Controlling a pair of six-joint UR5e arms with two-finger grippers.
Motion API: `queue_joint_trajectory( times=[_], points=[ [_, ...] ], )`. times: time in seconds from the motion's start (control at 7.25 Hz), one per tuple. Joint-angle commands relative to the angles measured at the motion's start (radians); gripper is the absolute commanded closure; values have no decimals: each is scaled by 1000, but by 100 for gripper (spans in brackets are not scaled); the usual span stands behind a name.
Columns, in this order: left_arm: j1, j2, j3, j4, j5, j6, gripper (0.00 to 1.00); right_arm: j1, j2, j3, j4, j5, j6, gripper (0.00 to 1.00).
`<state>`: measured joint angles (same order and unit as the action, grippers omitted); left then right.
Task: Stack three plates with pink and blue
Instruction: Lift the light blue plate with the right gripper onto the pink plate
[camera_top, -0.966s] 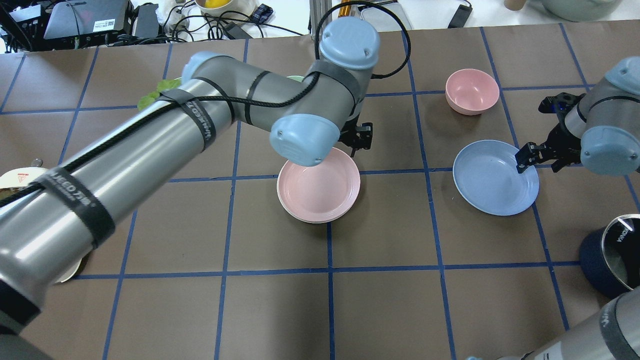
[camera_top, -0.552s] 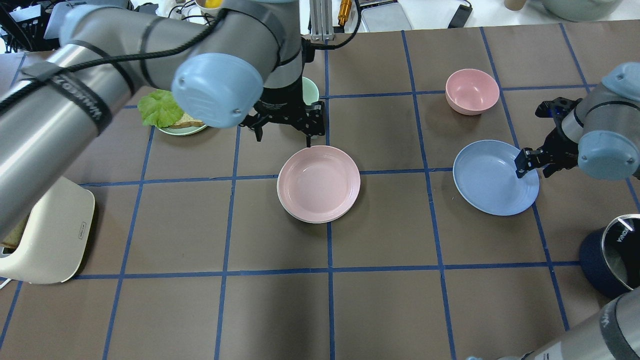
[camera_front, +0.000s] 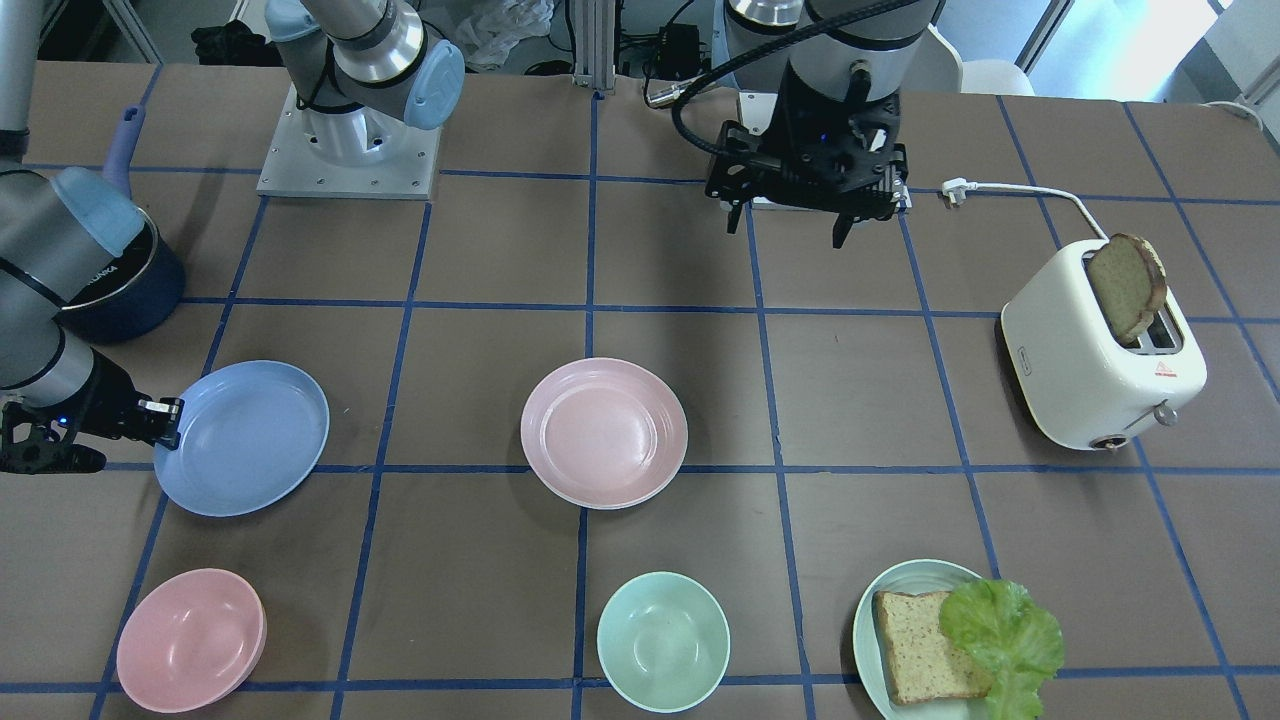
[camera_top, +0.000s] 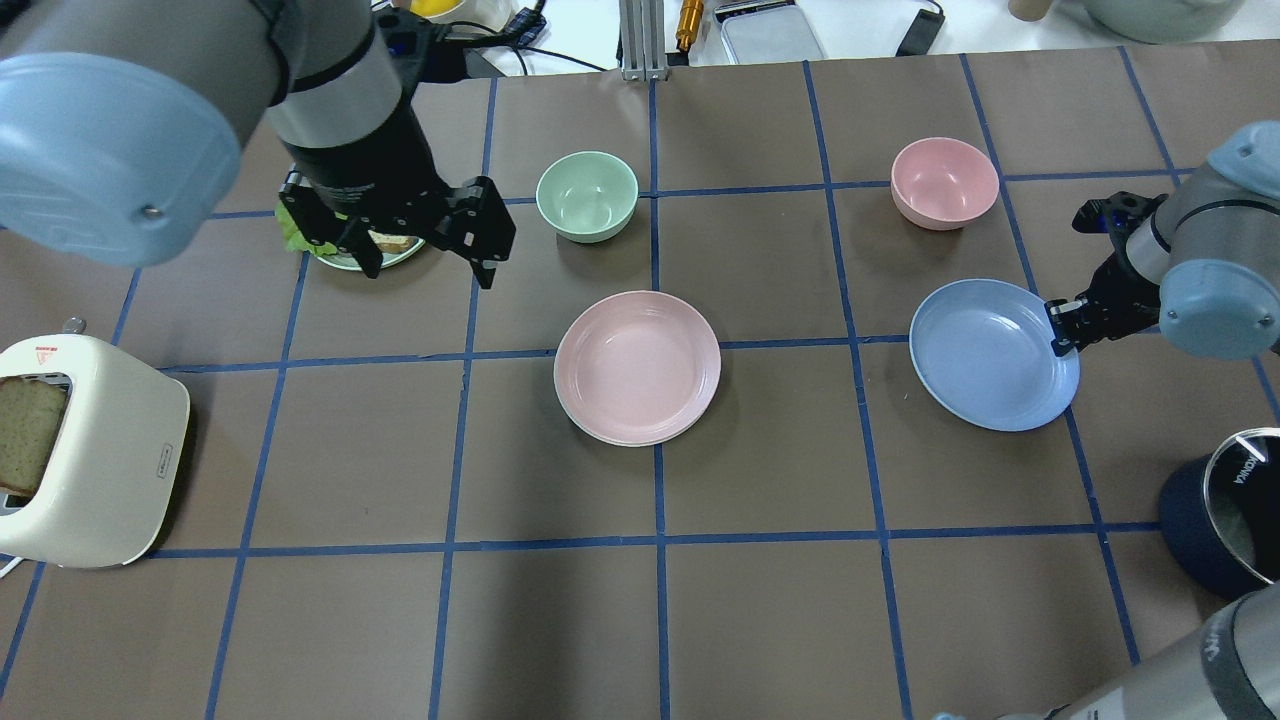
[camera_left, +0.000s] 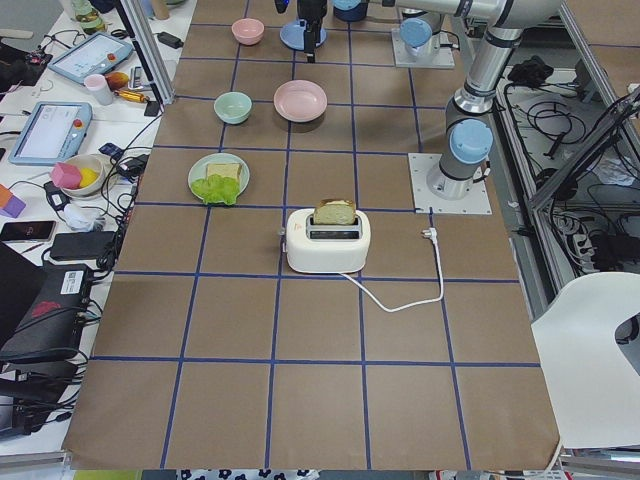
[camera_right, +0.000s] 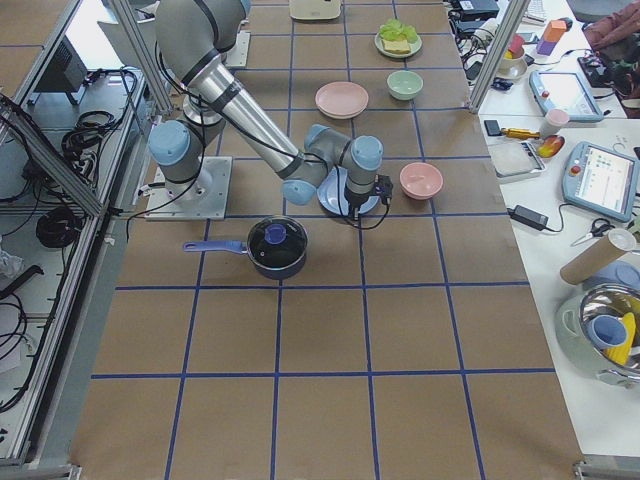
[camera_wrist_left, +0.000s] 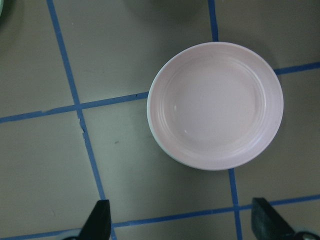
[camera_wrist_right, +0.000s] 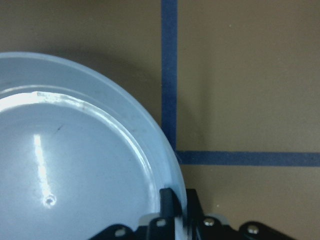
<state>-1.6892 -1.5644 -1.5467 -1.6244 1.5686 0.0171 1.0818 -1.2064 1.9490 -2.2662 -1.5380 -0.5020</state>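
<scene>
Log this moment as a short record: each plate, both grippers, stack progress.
pink plate: nested on the cream-white plate, of which only an edge shows
blue plate: apart from that pair, on the robot's right side
right gripper: shut on the blue plate's rim
left gripper: open, empty, raised
stack: two of three plates
</scene>
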Motion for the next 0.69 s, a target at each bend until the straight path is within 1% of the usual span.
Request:
queue_joint_trajectory(
  times=[0.0,0.14,0.28,0.41,0.55],
  points=[
    [63,64,-47,-2,5,18,0,44,-51,-7,4,1,13,100],
    [69,78,-81,23,4,5,0,81,-91,-8,28,1,13,100],
    [69,90,-111,82,7,-6,0,107,-123,-10,54,12,14,100],
    [69,101,-136,122,7,-35,0,125,-160,-12,89,51,55,100],
    [72,109,-141,126,10,-60,0,168,-203,-37,141,88,119,100]
  ],
)
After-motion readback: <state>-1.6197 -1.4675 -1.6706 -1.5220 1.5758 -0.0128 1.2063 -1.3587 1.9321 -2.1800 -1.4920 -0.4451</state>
